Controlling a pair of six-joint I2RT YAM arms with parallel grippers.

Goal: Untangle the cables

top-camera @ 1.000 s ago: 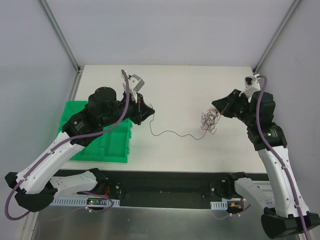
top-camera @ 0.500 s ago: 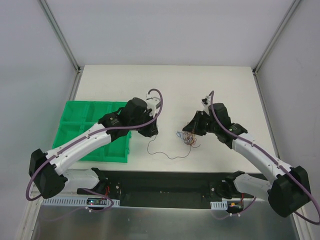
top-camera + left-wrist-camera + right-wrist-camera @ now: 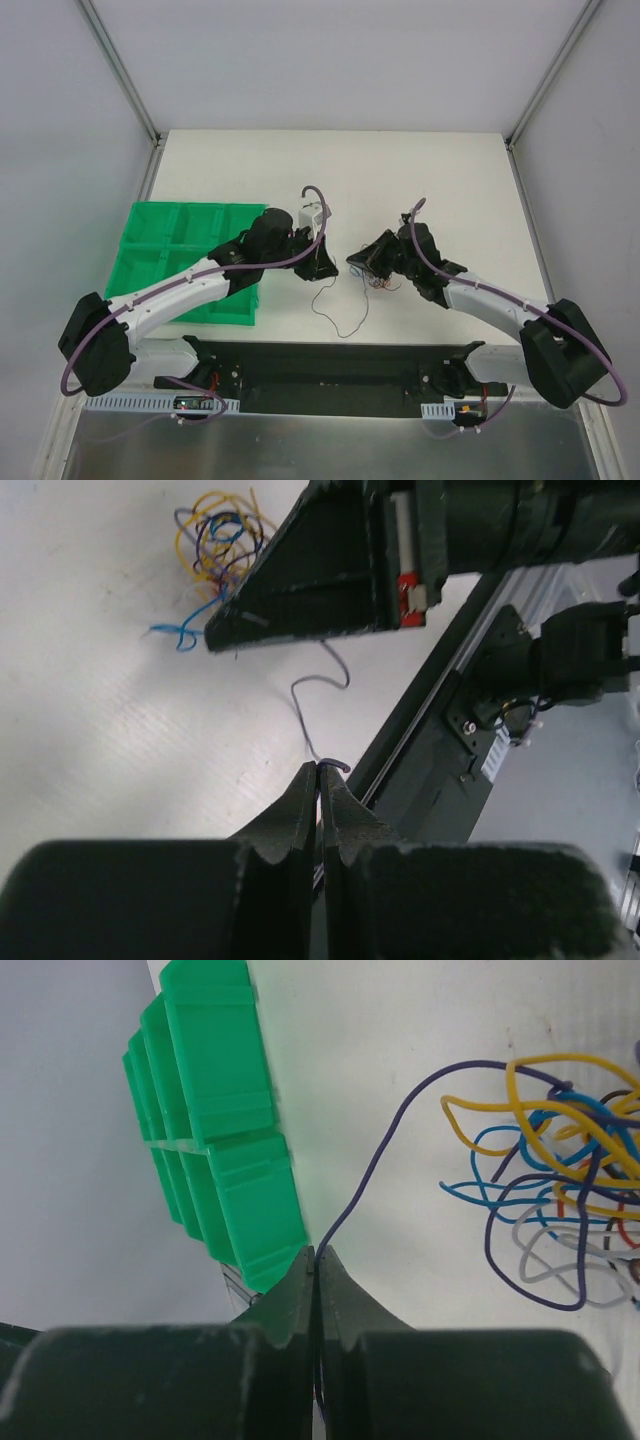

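Note:
The cables (image 3: 381,279) are a small multicoloured wad of thin wires near the table's middle; yellow, blue, purple, grey and red loops (image 3: 560,1175) show in the right wrist view. My right gripper (image 3: 356,263) sits at the wad's left edge, shut (image 3: 315,1250) on a dark purple wire that runs into the wad. My left gripper (image 3: 321,267) is close beside it, shut (image 3: 320,767) on the end of a thin purple wire (image 3: 322,685). This wire sags in a slack loop (image 3: 345,334) toward the table's front edge. The wad (image 3: 220,535) lies behind the right gripper's body in the left wrist view.
A green compartment bin (image 3: 170,255) stands at the left, under the left arm (image 3: 200,285); its wall (image 3: 215,1120) shows in the right wrist view. The black base rail (image 3: 330,370) runs along the near edge.
Both arms have swung inward and now nearly meet at the table's middle. The wad was dragged left with the right gripper. The stretched wire has gone slack into a hanging loop.

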